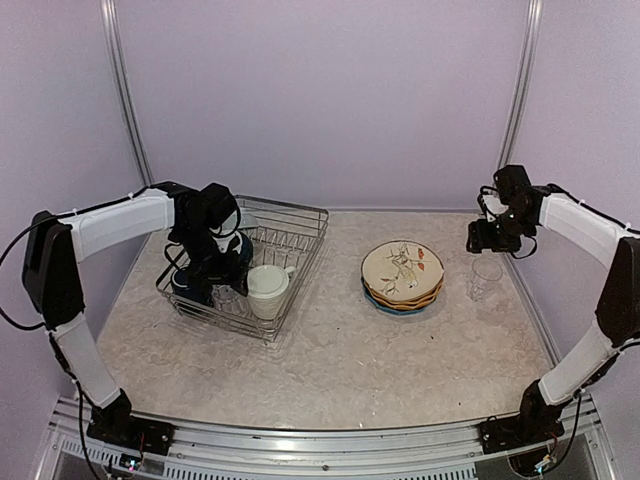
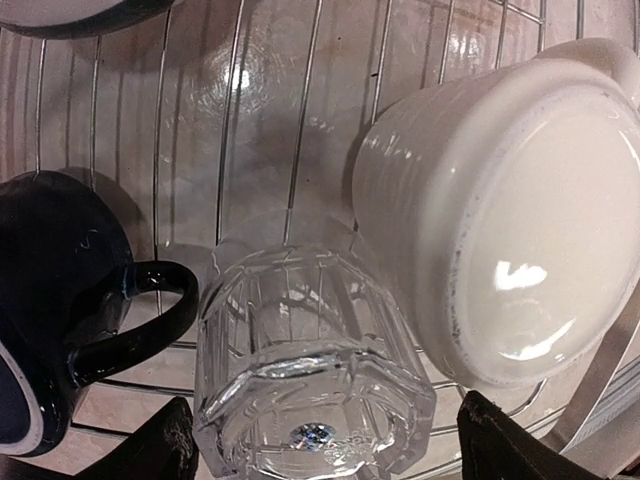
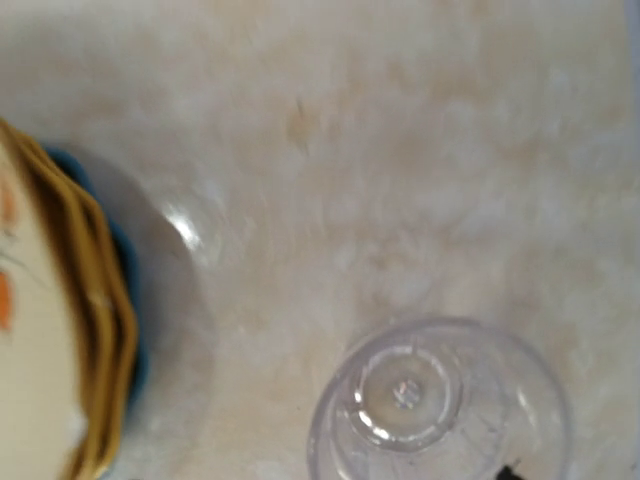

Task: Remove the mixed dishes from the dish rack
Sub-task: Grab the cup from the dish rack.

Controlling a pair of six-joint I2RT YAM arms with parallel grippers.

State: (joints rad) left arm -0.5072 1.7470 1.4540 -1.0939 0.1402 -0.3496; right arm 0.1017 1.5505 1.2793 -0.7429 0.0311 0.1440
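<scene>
Straddling a faceted clear glass (image 2: 310, 370) — wire rack (image 1: 290, 232) beneath — the left gripper (image 2: 325, 445) gapes wide.

The left gripper (image 1: 218, 283) reaches down into a silver wire dish rack (image 1: 300, 232). A large cream mug (image 1: 267, 290) sits just to its right, and a navy mug (image 1: 188, 281) sits close on its left. The right gripper (image 1: 488, 238) hovers above a clear glass (image 1: 487, 279) standing on the marbled table (image 1: 330, 350). To that gripper's left, a cream floral plate (image 1: 402, 268) tops a small stack.
</scene>
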